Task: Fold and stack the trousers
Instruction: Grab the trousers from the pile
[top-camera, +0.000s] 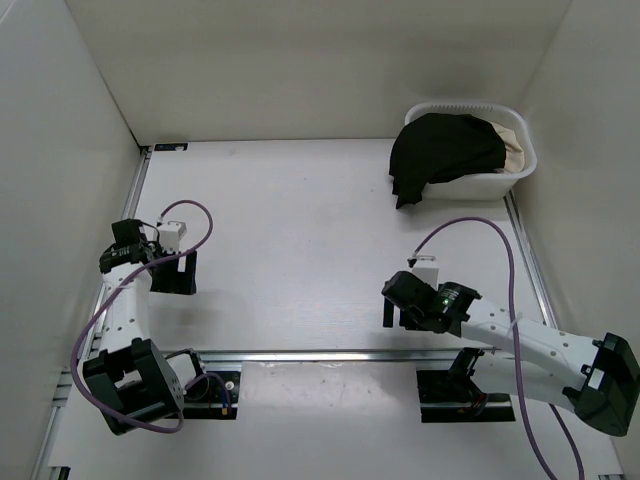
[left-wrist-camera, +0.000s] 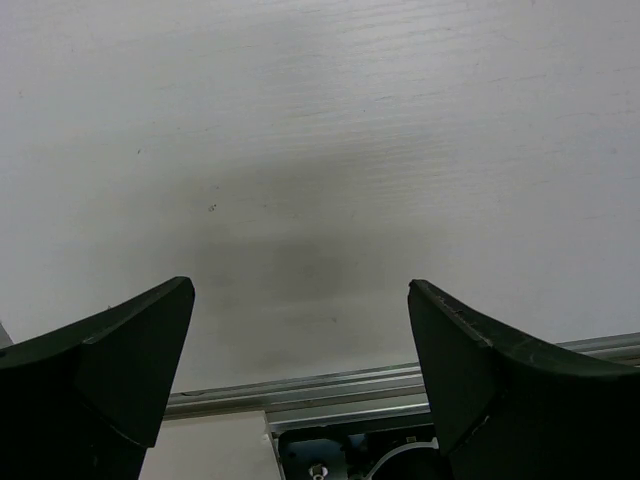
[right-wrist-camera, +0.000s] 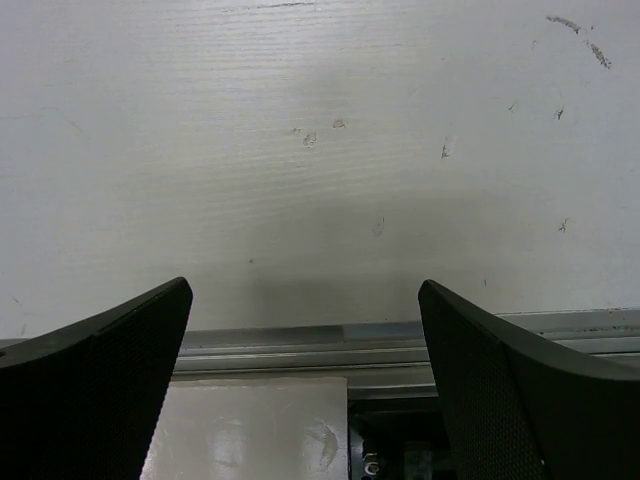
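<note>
The left fingers stood apart, holding nothing, over bare bench; the right fingers likewise. Both were well apart from the basket. In it the trousers lay heaped, draped over its left rim, beside a beige garment.

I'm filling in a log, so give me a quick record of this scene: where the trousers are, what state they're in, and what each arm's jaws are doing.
trousers: black, bunched, unfolded, heaped in the white basket, part hanging over its left rim
basket position: far right corner of the table
also in basket: beige garment, at the right side beside the trousers
left jaws: open, nothing between them, over bare table
right jaws: open, nothing between them, over bare table
folding: not begun
</note>
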